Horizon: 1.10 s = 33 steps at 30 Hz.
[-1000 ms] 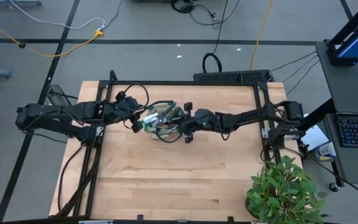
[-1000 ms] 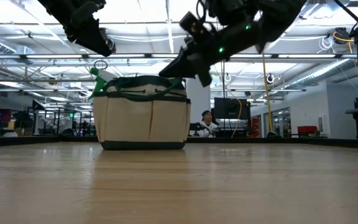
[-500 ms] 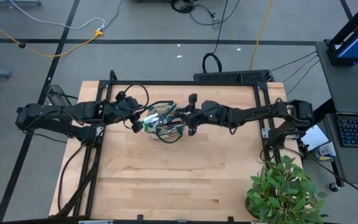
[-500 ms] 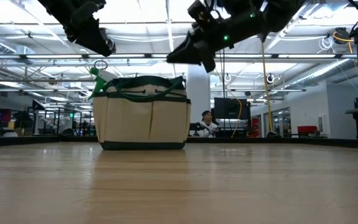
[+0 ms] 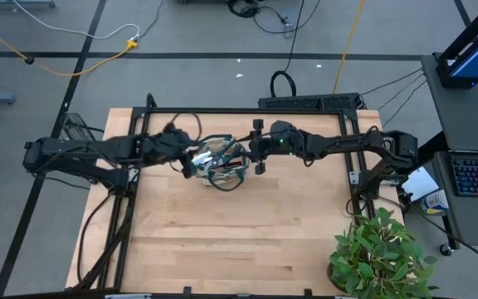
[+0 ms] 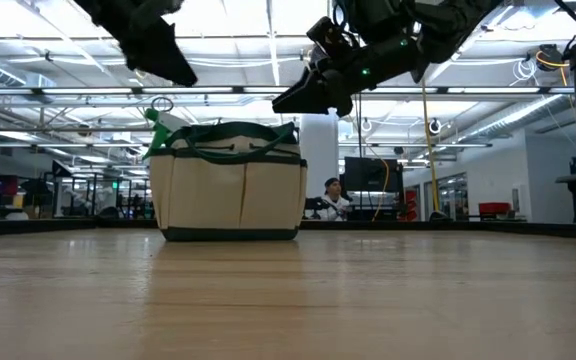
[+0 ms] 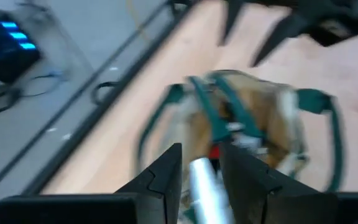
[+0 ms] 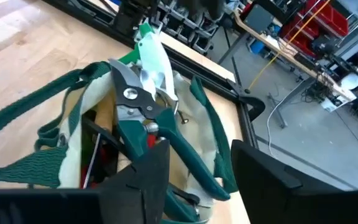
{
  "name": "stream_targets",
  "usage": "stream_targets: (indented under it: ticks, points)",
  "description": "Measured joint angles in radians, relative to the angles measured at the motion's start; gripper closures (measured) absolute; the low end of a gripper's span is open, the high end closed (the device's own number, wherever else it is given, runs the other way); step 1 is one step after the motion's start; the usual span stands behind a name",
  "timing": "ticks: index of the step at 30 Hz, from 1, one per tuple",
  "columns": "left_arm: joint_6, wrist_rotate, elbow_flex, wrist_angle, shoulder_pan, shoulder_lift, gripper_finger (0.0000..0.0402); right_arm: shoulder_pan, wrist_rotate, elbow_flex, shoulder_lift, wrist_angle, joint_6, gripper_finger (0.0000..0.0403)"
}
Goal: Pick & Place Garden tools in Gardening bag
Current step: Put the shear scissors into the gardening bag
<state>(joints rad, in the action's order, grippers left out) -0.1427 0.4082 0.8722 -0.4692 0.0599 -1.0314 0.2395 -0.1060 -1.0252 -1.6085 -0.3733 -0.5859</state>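
Left pincer (image 7: 202, 171) grips a metal tool (image 7: 205, 186) above the gardening bag (image 7: 253, 118).

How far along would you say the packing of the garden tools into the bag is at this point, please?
Mostly done, it seems. The green-handled pruning shears and a green-and-white item already stand in the round tan fabric bag with green trim, and no tool lies loose on the wooden table. In hand: the left gripper holds a silvery shaft over the bag. The right gripper hovers open, empty.
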Motion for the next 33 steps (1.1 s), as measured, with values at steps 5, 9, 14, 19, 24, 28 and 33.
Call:
stream_targets:
  ticks: [5, 9, 14, 19, 24, 28, 33]
  points:
    - [-0.002, -0.125, 0.000, 0.133, 0.027, -0.133, 0.0289, -0.009, -0.002, 0.000, 0.000, 0.044, 0.072, 0.0246]
    - [-0.014, -0.178, 0.000, 0.267, 0.081, -0.220, 0.0289, -0.019, 0.005, 0.000, 0.000, 0.126, 0.103, 0.0253]
    - [-0.021, -0.364, 0.000, 0.361, 0.166, -0.312, 0.0289, -0.057, 0.003, 0.000, 0.000, 0.196, 0.086, 0.0259]
    - [-0.007, -0.413, 0.000, 0.402, 0.210, -0.383, 0.0289, -0.097, 0.009, 0.000, 0.001, 0.246, 0.088, 0.0260]
    - [0.007, -0.420, 0.001, 0.383, 0.235, -0.410, 0.0289, -0.128, 0.082, 0.000, 0.001, 0.254, 0.068, 0.0260]
    - [0.002, -0.488, 0.001, 0.377, 0.248, -0.411, 0.0289, -0.133, 0.133, 0.000, 0.001, 0.254, 0.051, 0.0261]
    - [0.008, -0.497, 0.002, 0.356, 0.247, -0.391, 0.0289, -0.133, 0.131, 0.000, 0.001, 0.253, 0.050, 0.0261]
